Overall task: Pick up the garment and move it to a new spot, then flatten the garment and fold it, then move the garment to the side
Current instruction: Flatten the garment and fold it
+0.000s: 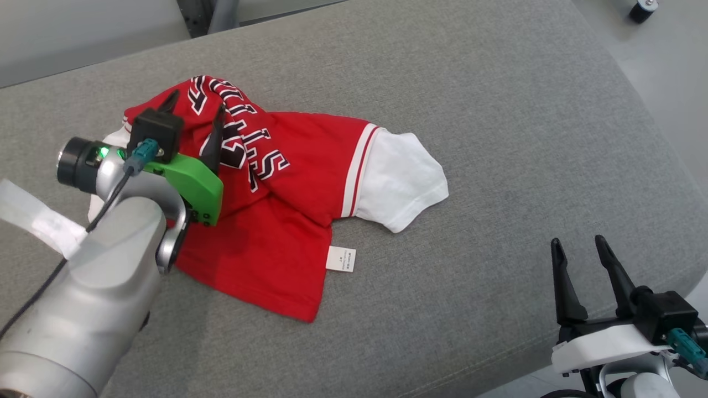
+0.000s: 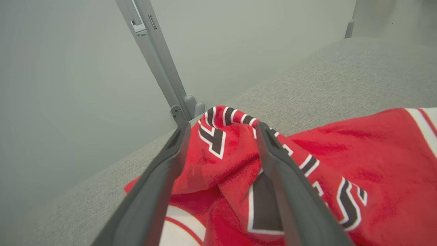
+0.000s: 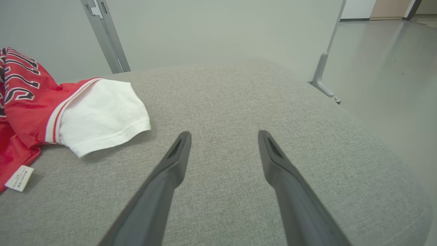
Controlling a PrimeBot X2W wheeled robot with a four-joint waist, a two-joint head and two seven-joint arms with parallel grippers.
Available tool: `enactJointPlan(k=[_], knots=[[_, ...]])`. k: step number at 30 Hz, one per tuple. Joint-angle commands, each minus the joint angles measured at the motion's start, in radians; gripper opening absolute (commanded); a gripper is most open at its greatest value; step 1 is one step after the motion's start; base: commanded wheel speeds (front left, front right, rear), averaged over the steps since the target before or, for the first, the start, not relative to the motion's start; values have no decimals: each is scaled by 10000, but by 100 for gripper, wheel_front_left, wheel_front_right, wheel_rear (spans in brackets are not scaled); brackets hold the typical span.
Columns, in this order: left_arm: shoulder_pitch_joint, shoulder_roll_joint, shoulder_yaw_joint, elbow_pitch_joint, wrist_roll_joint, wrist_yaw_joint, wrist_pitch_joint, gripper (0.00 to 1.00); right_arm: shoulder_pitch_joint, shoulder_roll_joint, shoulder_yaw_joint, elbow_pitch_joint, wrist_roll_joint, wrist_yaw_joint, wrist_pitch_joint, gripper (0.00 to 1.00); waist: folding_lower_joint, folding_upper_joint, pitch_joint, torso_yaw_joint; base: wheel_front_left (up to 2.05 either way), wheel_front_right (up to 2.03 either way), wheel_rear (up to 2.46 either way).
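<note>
The garment (image 1: 298, 166) is a red jersey with black-and-white lettering and white sleeves, lying crumpled on the grey cushioned surface (image 1: 498, 110) at centre left. My left gripper (image 1: 194, 113) stands open over its bunched upper-left part, fingers spread either side of a raised fold (image 2: 225, 143) of lettered cloth, holding nothing. A white sleeve (image 1: 404, 179) sticks out to the right, and a small white label (image 1: 341, 258) sticks out from the right side edge below it. My right gripper (image 1: 581, 251) is open at the lower right, above bare cushion (image 3: 222, 112), well apart from the garment (image 3: 30, 99).
The cushion's front edge (image 1: 498, 359) runs close by my right gripper, and its right edge drops to a pale floor (image 1: 664, 66). Grey metal posts (image 2: 153, 58) and a pale wall rise behind the far edge. A black caster (image 1: 643, 8) sits at the top right.
</note>
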Motion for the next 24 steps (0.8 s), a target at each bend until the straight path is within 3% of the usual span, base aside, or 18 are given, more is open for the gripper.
enactJointPlan(k=[1,9,12,17,24], knots=[[492,24,231,-316,16,215,-23,100,132,-23,-138,-88,-91,-11,-31,100,-1,0,-423,464,0,0,0],[3674,2,2087,-4095,773,1435,-15,100,523,-23,-877,-421,-481,-11,-31,100,-1,0,-1261,1440,0,0,0],[5210,-33,2633,-5466,1159,1659,-15,100,629,-25,-1037,-481,-548,-11,-31,100,-1,0,-1467,1746,0,0,0],[7125,-54,3363,-6407,1675,1634,-18,100,806,-25,-1110,-439,-611,-11,-31,100,-1,0,-1754,2107,0,0,0],[9519,-406,4637,-6652,2485,931,-17,100,1226,-25,-1176,-205,-759,-11,-31,100,-1,0,-2225,2630,0,0,0]])
